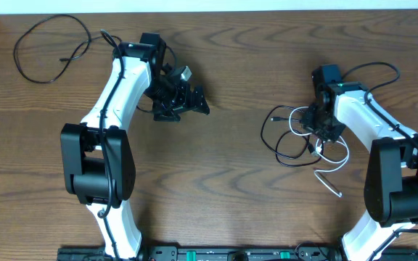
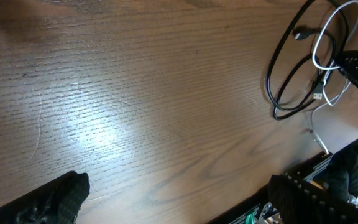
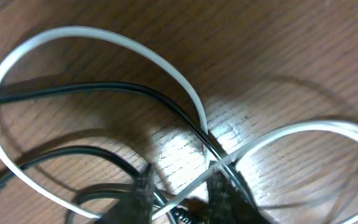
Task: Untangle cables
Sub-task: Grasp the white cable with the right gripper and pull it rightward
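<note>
The job is partly done. One thin black cable lies in a loose loop by itself at the far left corner of the brown wood-grain counter, well apart from the others. The rest of the work is on the right side, where a thin white cable and a second thin black cable are looped through one another in an open tangle.

The right gripper sits low over this tangle. In its wrist view the jaws are narrow, with bare wood showing between them. A white strand and a black strand cross right at that gap, and neither looks pinched. The white cable's free tail with its plug trails out toward the near edge of the counter, clear of the loops.

The left gripper hangs over bare counter near the middle, well away from any cable. Its jaws are wide and hold nothing. Its wrist camera looks across at the tangle.

The step in hand appears to be choosing and taking one strand out of the remaining pair. The next move calls for the right jaws to close on one colour only, not on both strands at the crossing, or the two will drag along together. The white strand looks the better choice, since its tail is already free. It should be drawn out along that tail's direction so the loop slides off the black cable rather than tightening. The left arm could come across to pin the black cable.
</note>
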Controlling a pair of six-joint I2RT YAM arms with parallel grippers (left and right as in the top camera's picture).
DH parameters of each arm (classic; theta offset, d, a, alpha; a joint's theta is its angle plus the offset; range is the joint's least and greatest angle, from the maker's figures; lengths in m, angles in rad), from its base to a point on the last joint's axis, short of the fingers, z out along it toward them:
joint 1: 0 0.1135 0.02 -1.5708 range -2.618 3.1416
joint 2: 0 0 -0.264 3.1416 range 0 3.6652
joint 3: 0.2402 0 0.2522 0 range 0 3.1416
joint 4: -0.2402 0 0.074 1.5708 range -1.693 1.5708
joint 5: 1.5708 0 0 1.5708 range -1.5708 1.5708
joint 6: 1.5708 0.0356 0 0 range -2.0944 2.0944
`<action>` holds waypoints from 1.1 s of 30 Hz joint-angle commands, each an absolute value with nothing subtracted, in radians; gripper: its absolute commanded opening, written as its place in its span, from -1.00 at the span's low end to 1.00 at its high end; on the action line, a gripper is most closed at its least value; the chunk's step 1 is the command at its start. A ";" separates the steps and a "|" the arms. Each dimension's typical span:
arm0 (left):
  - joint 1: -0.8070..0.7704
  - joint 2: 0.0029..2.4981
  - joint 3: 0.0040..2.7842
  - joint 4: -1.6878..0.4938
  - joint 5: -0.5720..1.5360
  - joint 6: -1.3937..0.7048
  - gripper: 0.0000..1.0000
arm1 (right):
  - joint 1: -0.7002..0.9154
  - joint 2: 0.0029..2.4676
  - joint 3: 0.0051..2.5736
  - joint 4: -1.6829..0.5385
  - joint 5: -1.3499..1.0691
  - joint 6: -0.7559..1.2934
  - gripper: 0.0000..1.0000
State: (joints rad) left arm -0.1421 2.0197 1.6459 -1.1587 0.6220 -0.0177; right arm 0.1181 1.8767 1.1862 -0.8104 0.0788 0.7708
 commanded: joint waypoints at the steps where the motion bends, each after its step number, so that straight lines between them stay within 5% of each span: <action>1: -0.141 2.025 1.640 -1.162 0.609 0.004 0.96 | 0.119 1.884 1.183 -0.811 0.086 0.785 -0.85; 2: -0.141 2.025 1.640 -1.162 0.609 0.004 0.96 | 0.119 1.883 1.184 -0.812 0.078 0.785 -0.97; 19: -0.141 2.025 1.640 -1.162 0.609 0.004 0.96 | 0.037 1.524 1.553 -1.045 0.201 0.626 -0.97; 33: -0.141 2.025 1.640 -1.162 0.609 0.003 0.96 | -0.323 1.380 1.555 -1.138 0.469 0.633 -0.97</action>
State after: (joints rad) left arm -0.1421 2.0197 1.6459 -1.1587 0.6216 -0.0177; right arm -0.2684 1.3769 1.5574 -1.1229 0.4034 0.6384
